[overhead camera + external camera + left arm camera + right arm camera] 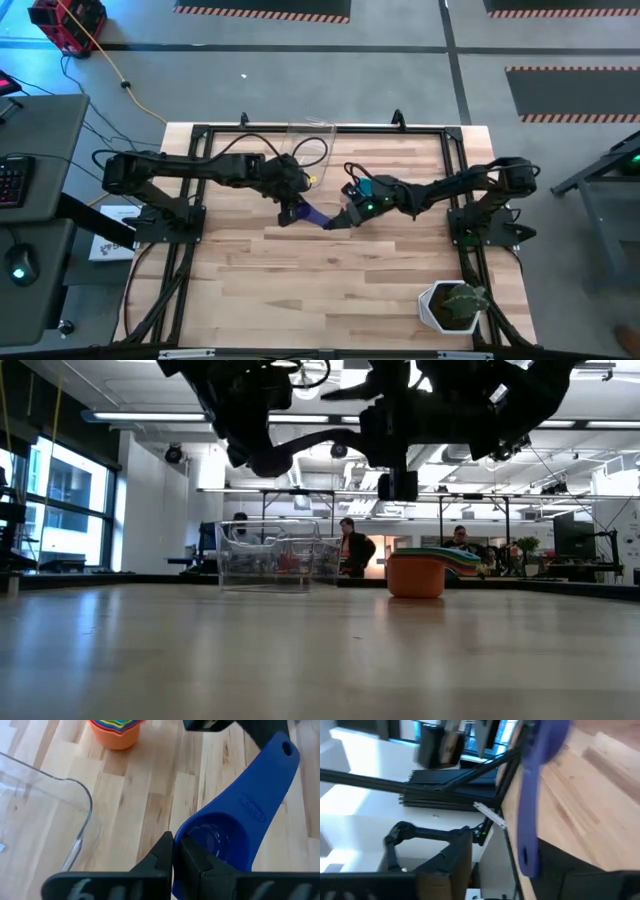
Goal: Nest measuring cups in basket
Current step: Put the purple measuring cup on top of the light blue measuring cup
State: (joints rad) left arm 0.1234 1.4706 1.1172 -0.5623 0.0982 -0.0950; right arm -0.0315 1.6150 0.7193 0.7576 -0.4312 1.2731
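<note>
Just now the left gripper (176, 851) jaws pinch the blue cup (235, 827) rim, closed tight.

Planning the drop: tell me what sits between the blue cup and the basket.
Nothing visible does. The blue cup hangs pinched in the left claw just beside the basket, with only bare table between. The nested cup stack stands off to the side.
</note>
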